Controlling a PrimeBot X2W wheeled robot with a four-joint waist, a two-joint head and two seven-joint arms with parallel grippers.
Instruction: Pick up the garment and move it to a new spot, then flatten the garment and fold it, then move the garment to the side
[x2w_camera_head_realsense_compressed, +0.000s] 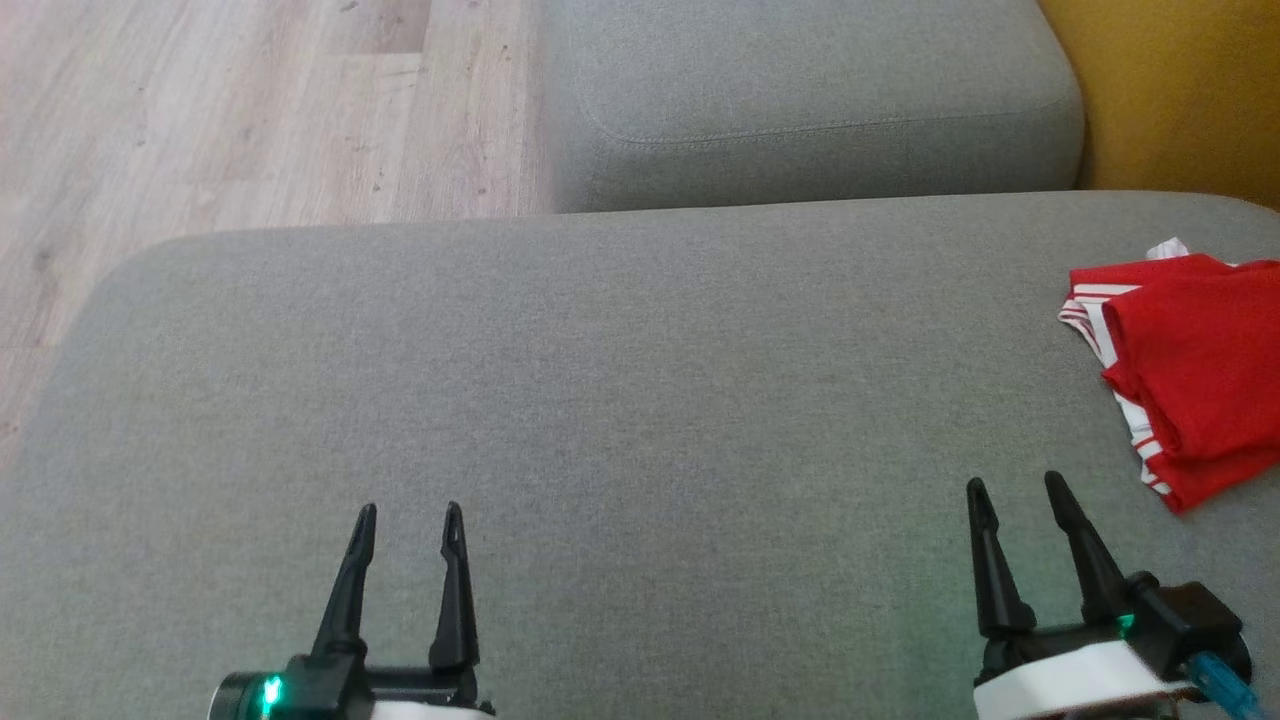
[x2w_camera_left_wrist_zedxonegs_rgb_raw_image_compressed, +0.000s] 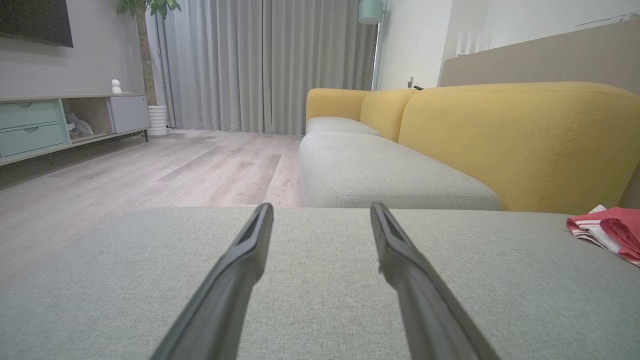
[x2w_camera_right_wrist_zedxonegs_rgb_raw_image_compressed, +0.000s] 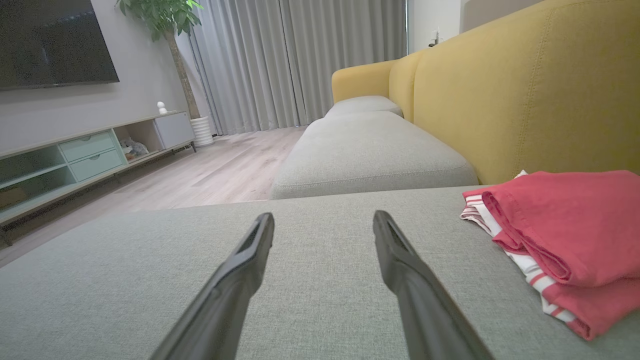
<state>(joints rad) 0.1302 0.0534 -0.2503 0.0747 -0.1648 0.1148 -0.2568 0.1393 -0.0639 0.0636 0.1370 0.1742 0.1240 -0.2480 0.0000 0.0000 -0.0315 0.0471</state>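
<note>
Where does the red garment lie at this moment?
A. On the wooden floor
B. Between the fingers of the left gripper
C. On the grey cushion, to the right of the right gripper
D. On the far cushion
C. The red garment lies folded on the grey cushion, ahead and to the right of the right gripper, whose fingers stand open and touch nothing.

Grey-and-yellow sofa, pale wood floor — grey curtains (drawn) beyond

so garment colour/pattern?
Red garment with red-and-white striped trim; clearest in the right wrist view.
</note>
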